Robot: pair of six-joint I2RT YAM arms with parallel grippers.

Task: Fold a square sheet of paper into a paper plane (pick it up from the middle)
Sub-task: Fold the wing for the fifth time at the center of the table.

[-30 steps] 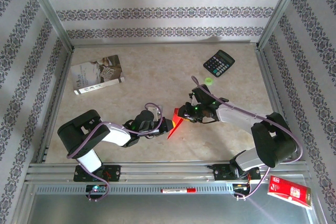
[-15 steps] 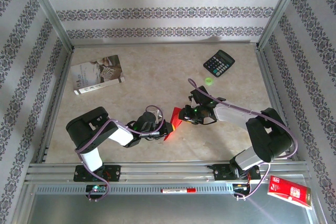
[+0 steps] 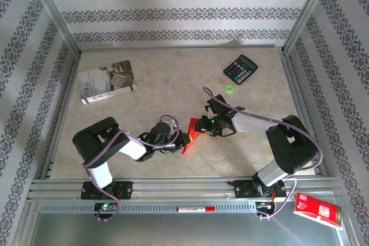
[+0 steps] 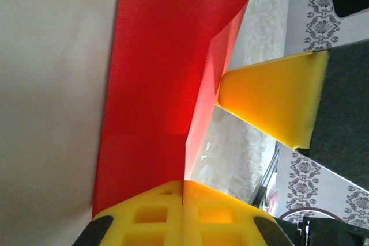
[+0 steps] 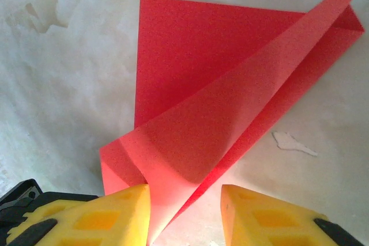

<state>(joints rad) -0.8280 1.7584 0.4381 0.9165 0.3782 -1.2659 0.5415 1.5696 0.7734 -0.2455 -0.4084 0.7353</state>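
Evidently mid-fold: one claw pinches the paper, the other stands loose at its tip

Near the middle of the table (image 3: 161,84), between the two arms, the paper (image 5: 190,56) is partly folded. One layer lies flat on the surface. A second, a long triangular flap, rises off it along a slanted crease and is not pressed down. It is no dart yet, so I judge the job to be in its early folds.

The left claw (image 4: 183,187) is closed tight on the paper's edge. In its wrist view the yellow pads meet, with the red sheet running straight into the seam. The right claw (image 5: 184,197) sits at the other end, jaws narrowly apart, and the flap's pointed corner dips into the gap. One finger looks to touch the paper's edge and the other is clear of it, so it grips nothing as far as I can see.

Next, I reckon, the raised flap has to go down and be creased. That calls for the left claw to steady the sheet while the right one either closes on the corner and draws it over, or presses along the fold. The paper looks thin and springy, so a slanted pull could skew the crease or drag the sheet out of the pinch.
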